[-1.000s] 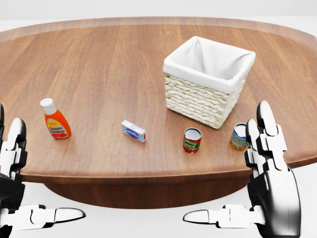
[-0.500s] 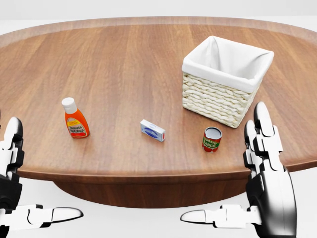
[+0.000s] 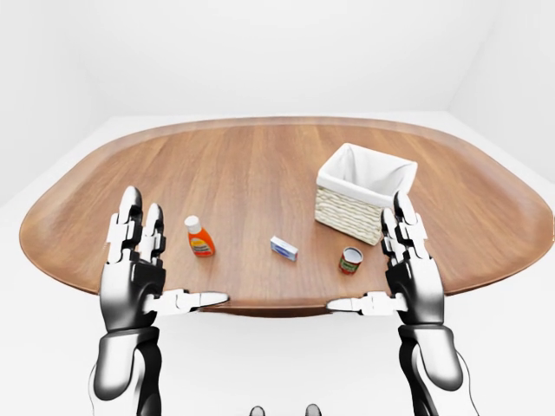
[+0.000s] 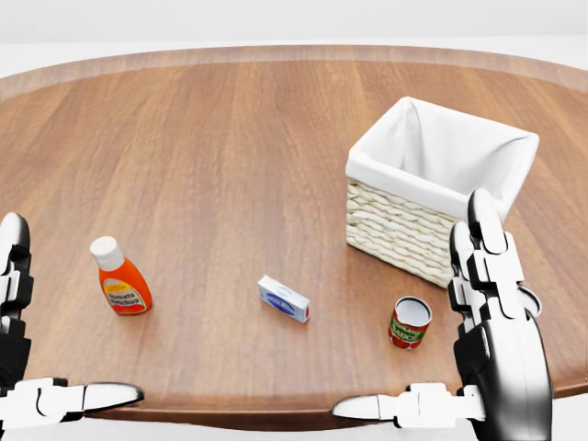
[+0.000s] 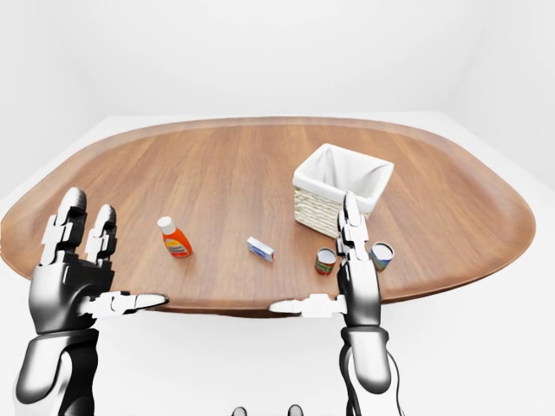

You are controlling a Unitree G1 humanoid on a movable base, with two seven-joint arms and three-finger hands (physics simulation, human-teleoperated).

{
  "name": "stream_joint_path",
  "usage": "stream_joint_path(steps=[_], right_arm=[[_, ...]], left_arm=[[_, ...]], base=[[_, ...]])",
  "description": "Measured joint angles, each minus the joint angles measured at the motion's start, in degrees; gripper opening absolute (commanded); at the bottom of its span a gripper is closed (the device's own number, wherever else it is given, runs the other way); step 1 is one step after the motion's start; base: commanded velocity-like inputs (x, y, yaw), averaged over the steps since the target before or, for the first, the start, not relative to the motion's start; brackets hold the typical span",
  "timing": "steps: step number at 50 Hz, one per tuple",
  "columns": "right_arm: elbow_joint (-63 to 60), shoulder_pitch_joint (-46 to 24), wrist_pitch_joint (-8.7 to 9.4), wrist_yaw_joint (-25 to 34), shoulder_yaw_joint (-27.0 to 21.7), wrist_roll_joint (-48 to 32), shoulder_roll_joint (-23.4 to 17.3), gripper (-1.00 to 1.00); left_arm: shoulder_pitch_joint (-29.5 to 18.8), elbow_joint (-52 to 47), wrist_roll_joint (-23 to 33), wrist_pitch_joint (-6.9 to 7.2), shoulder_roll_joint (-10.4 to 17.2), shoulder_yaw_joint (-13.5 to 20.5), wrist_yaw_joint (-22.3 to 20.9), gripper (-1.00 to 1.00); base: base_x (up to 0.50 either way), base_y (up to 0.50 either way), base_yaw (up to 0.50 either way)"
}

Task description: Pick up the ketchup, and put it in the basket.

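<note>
Everything sits lower and larger in the head view than before, so the camera has closed in. Both hands, left (image 3: 132, 277) and right (image 3: 412, 277), are spread, touching nothing. Ketchup (image 4: 119, 277) stands on the table (image 4: 230, 138), well left of the basket (image 4: 439, 188).

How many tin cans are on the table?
2. The red-labelled tin can stands below the white-lined wicker basket in the right-eye view; the blue-and-yellow tin can is right of it, beyond the right robot hand.

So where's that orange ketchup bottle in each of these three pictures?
Left-eye view: ketchup left of centre, beside the left hand.
Head view: lower left.
Right-eye view: left of centre.
Shared landmark: the small blue-and-white box lies to its right in every view.
</note>
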Motion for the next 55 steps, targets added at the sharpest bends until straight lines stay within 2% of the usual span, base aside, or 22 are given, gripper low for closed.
stream_joint_path(steps=[46, 55], right_arm=[[0.05, 0.10, 0.00, 0.15, 0.02, -0.17, -0.07, 1.00], [0.55, -0.25, 0.00, -0.42, -0.32, -0.32, 0.11, 1.00]], left_arm=[[0.20, -0.17, 0.77, 0.00, -0.12, -0.22, -0.70, 1.00], [0.13, -0.21, 0.93, 0.00, 0.02, -0.19, -0.61, 1.00]], base=[[0.50, 0.00, 0.00], [0.00, 0.00, 0.00]])
